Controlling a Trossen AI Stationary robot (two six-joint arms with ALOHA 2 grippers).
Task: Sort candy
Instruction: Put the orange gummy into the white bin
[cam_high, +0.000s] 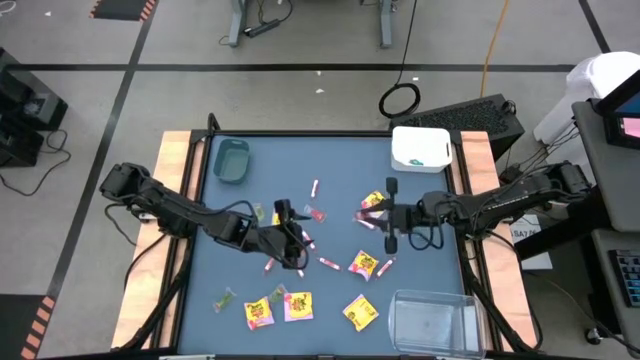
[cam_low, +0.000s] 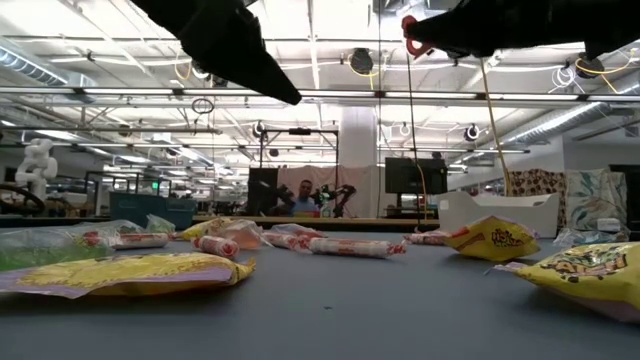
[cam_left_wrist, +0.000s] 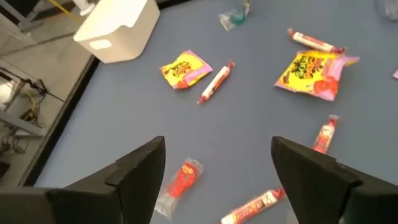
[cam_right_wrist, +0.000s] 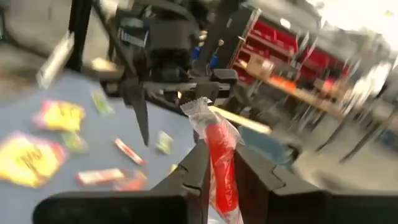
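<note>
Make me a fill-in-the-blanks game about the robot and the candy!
1. The right gripper is pinching a candy in a ____ wrapper.
2. The left gripper has its fingers ____.
3. The white bin sits at the table's far ____ corner.

Missing words: red; open; right

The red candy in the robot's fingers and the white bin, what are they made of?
The red candy, pinched in the right gripper, seems wrapped in thin clear plastic film: its twisted end is see-through and crinkly. The white bin looks like hard, smooth matte plastic, with rounded corners and stiff plain walls.
</note>
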